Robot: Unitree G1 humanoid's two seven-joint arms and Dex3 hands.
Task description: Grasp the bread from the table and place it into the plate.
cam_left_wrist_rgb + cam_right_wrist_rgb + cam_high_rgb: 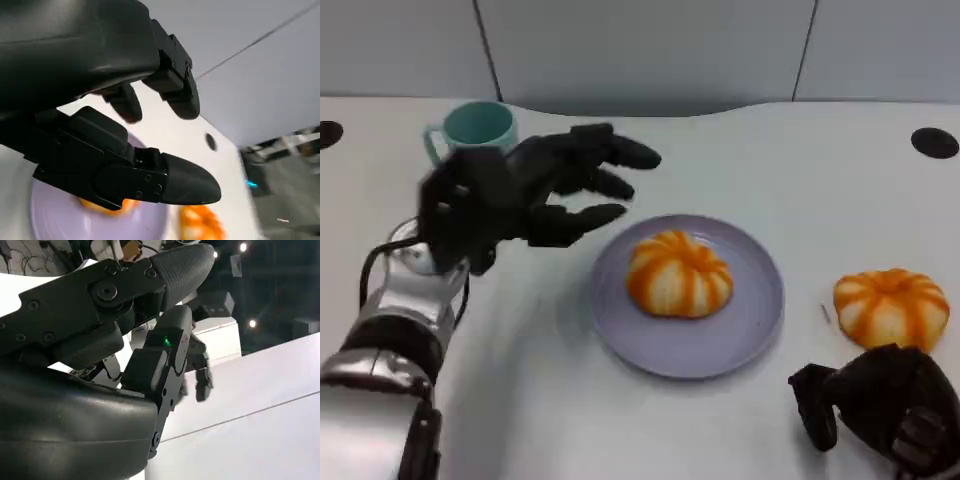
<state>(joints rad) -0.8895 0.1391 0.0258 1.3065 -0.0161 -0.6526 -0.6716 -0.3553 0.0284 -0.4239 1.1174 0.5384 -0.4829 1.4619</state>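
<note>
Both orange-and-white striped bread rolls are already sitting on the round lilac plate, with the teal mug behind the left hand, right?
Not quite. In the head view only one orange-and-white striped bread roll sits on the round lilac plate; the other roll lies on the white table, right of the plate. The teal mug is behind the left hand.

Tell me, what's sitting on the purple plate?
One orange-and-white striped bread sits on the purple plate. A second bread lies on the table, off the plate. What's under the bread is hidden.

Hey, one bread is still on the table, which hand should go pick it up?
Probably the right hand: it sits just below the bread on the table. The left hand, open and empty, hovers left of the plate, which lies between it and that bread.
</note>
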